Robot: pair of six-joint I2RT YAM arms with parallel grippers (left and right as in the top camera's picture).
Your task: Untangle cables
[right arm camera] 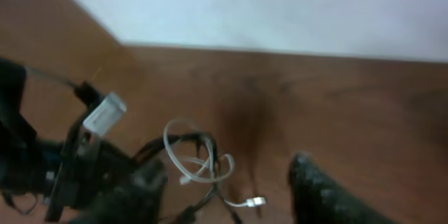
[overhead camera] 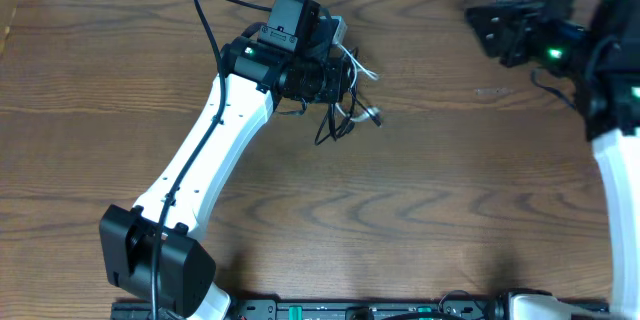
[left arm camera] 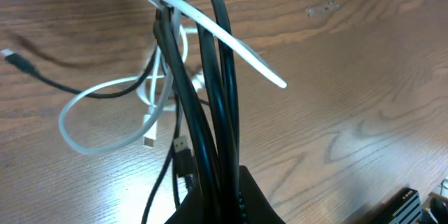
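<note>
Up toward the back middle of the table (overhead camera: 420, 210) is where my left gripper (overhead camera: 335, 78) sits, right over the cable mess. On its wrist cam the jaws are clenched on the black cable (left arm camera: 210, 112). Several strands run up out of the pinch and arch into a tight loop near the top of the picture, lifted off the wood.

The white cable (left arm camera: 91, 122) is caught up with it. One straight stretch of white crosses that raised black loop on a slant. The rest hangs in the air as a big slack loop ending in a small white plug (left arm camera: 148, 140). That plug is just beside a black plug (left arm camera: 182, 155), which sits low by the gripper. Another black end with its plug (left arm camera: 10, 56) trails off alone at the left edge of that view.

From overhead the whole bundle is a small knot just right of the left gripper. White bits poke out to the right and black loops sag toward the near edge.

My right gripper (overhead camera: 490, 28) is well apart from all that, over at the back right corner. Its wrist cam is blurry and only gives me one dark finger (right arm camera: 322, 189), but the gripper is about half open and opening. That cam does look across at the tangle, white loops and black ones, sitting beside the left arm (overhead camera: 215, 150).
</note>
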